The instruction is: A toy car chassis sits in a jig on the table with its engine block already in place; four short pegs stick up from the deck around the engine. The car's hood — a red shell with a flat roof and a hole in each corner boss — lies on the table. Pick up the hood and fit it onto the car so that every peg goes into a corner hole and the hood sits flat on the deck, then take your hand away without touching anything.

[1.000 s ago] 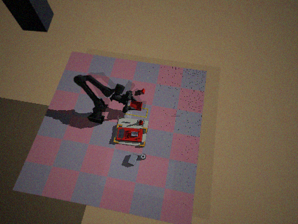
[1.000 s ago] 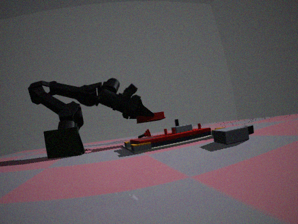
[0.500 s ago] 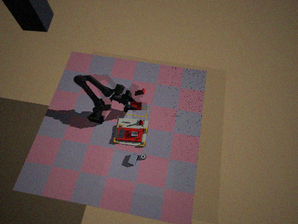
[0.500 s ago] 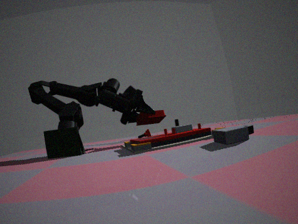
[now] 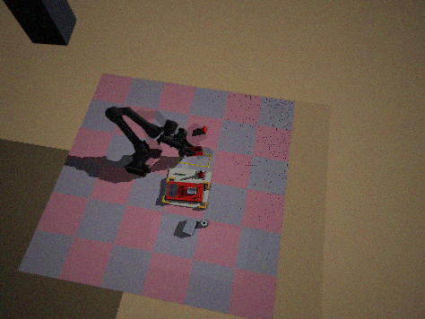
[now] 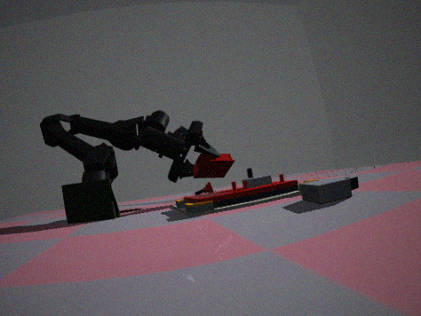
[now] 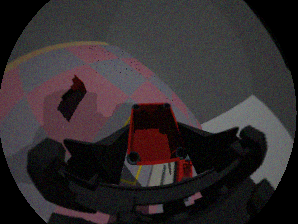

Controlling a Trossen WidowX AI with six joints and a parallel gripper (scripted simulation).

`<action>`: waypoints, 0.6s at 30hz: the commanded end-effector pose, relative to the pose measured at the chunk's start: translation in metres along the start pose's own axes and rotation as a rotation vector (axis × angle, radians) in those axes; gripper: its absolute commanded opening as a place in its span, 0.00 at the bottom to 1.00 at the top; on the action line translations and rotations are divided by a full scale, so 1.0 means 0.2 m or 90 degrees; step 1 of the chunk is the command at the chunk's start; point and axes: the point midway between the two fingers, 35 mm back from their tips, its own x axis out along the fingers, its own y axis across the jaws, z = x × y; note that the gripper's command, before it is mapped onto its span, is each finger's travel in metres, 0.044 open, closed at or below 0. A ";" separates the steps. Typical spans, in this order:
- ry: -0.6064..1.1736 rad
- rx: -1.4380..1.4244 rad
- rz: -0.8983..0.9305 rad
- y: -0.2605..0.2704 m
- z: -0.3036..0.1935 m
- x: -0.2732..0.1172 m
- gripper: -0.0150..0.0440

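Note:
The hood (image 5: 196, 150) (image 6: 214, 167) (image 7: 151, 144) is a red shell held in the air, tilted, between the fingers of my gripper (image 5: 193, 151) (image 6: 202, 162) (image 7: 153, 125), which is shut on it. The wrist view shows its hollow side and corner bosses. The red chassis (image 5: 181, 197) (image 6: 266, 190) sits in the jig (image 5: 187, 173) (image 6: 199, 207), apart from the hood. The grey engine block (image 5: 192, 191) (image 6: 259, 180) is on its deck. Red pegs stand up around the engine in the exterior view; not every peg is clear.
A yellow outline (image 5: 210, 161) (image 7: 131, 182) lies beside the jig. A small red part (image 5: 201, 175) is on the jig's board. A red and black piece (image 5: 200, 131) (image 7: 72, 98) lies beyond the outline. A grey block (image 5: 189, 227) (image 6: 326, 191) and a round piece (image 5: 204, 223) lie on the jig's other side.

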 end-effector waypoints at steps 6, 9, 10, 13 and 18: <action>-0.002 -0.141 -0.001 0.00 0.00 0.00 0.25; -0.002 -0.185 -0.001 0.00 0.00 0.00 0.25; -0.002 -0.200 -0.001 0.00 0.00 0.00 0.25; -0.002 -0.244 -0.001 0.00 0.00 0.00 0.25; -0.002 -0.317 -0.001 0.00 0.00 0.00 0.25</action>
